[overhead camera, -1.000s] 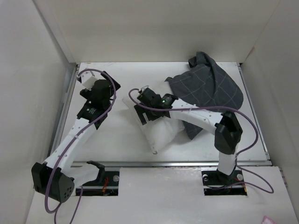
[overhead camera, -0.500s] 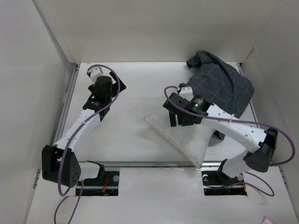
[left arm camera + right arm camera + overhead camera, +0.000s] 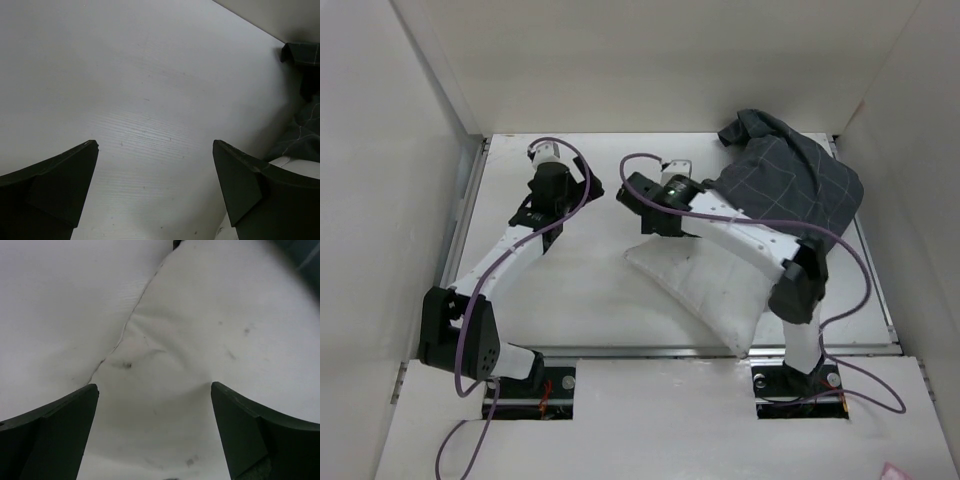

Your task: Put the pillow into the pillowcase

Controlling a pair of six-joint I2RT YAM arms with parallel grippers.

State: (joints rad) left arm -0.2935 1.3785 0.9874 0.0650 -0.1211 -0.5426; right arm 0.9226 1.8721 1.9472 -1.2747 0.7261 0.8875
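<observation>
Moved: my right gripper (image 3: 155,390) has swung left over the pillow (image 3: 705,285), jaws wide, empty.
Left gripper (image 3: 155,145): wide open, empty, over the table (image 3: 125,75).
Pillowcase (image 3: 790,185): far right, bunched, opening hidden; pillow lies outside it.

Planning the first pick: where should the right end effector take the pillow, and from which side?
Probably the corner of the pillow pointing toward the left arm, from above with the open right end effector. That seamed corner lies low on the table, clear of the pillowcase; the plump middle looks too wide to pinch.
</observation>
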